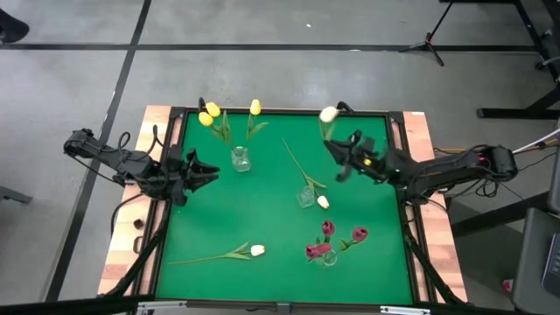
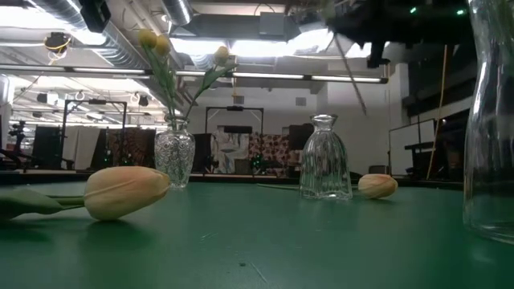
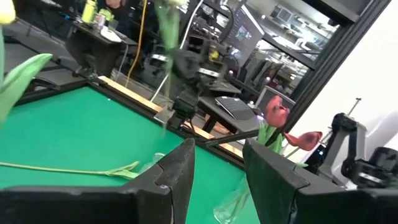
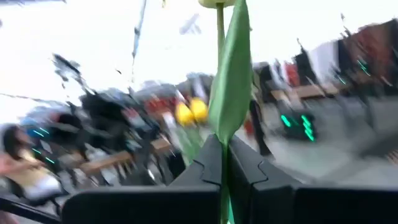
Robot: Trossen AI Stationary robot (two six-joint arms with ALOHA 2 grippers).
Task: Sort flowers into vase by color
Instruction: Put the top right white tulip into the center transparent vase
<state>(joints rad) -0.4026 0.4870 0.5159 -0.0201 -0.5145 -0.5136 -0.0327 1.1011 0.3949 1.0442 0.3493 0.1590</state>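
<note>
The cream tulip [image 1: 329, 115] is pinched by its stem in the right gripper [image 1: 339, 150], up in the air near the far edge of the green table [image 1: 262, 219]. I'd keep it upright and drop the stem straight into the empty middle vase [image 1: 305, 197], which stands just beside another cream flower [image 1: 323, 202]. The left gripper [image 1: 210, 171] waits with its fingers spread at the left edge.

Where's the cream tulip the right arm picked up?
In the high view the cream tulip is up off the mat at the far right, clamped by its stem in the right gripper, beyond the middle vase.
</note>
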